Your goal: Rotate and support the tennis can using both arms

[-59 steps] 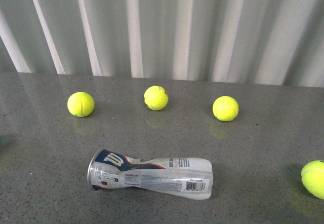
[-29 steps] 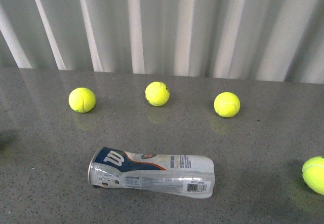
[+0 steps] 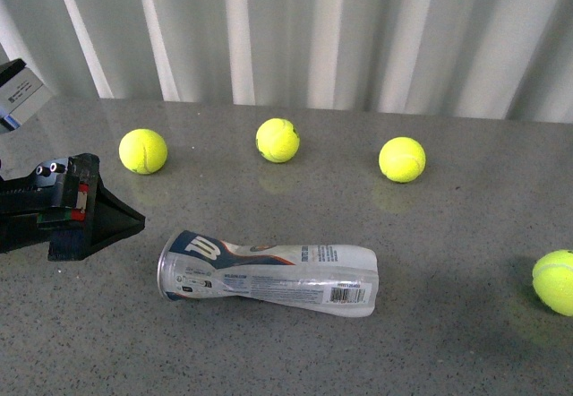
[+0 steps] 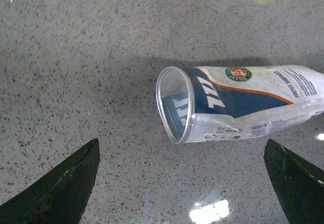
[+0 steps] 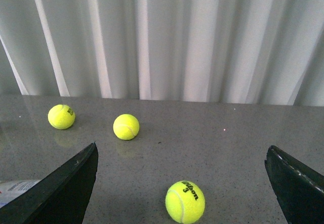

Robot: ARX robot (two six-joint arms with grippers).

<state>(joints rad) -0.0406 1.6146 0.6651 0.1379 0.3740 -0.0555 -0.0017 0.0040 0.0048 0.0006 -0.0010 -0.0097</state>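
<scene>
Our left gripper (image 3: 124,221) stands spread wide and empty over the grey table (image 3: 448,342); our right gripper (image 5: 180,148) is likewise wide apart, holding nothing. The tennis can (image 3: 269,269) lies on its side, long axis running left to right across us, touching neither. Its silver rim (image 3: 166,266) faces the left gripper, which we judge the nearer arm for a first contact

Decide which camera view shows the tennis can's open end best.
Left wrist view: the open end of the tennis can faces the camera, interior visible. Front view shows it obliquely. Right wrist view catches only a sliver of the can.
</scene>
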